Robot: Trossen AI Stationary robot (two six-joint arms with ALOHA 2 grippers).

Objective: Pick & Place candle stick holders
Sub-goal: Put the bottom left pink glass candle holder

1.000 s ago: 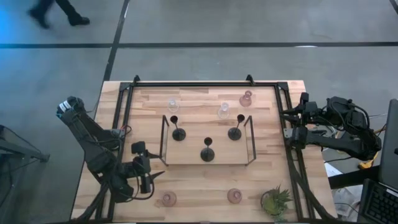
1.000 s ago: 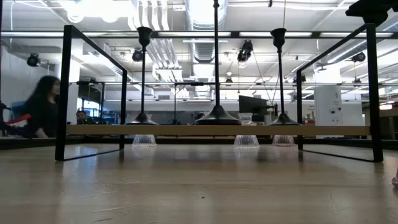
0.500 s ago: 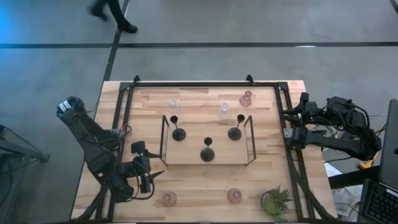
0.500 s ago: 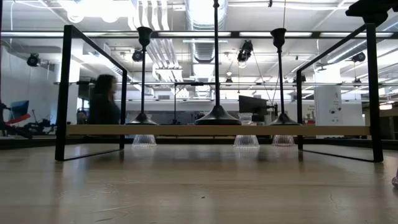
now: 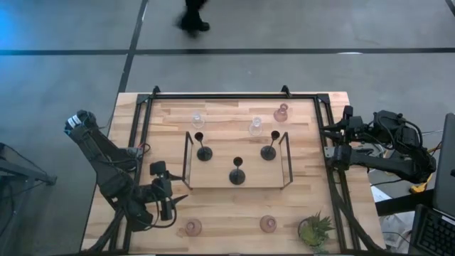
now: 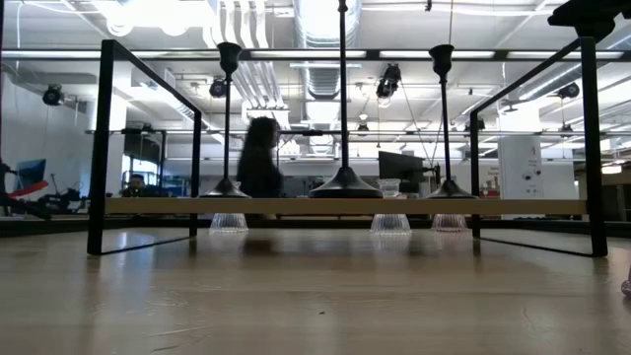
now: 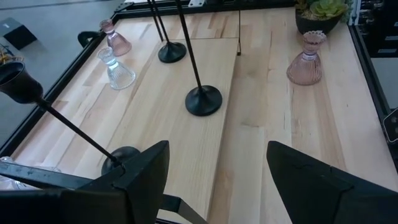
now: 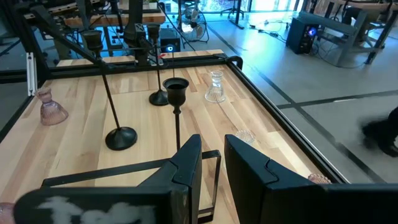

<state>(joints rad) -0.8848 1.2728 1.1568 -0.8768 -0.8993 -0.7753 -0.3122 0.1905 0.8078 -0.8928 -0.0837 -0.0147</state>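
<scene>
Left claw (image 5: 169, 206), spread and empty, hovers over the counter (image 5: 220, 206); a pink holder (image 5: 193, 227) sits just beside it, three black holders (image 5: 237, 175) on the shelf (image 5: 213, 174) beyond. Right claw (image 5: 333, 146), narrowly parted and empty, waits at the counter's edge, well apart from all holders.

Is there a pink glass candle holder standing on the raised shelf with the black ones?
No, the raised shelf carries only three black holders; the pink holders stand on the table itself.
</scene>
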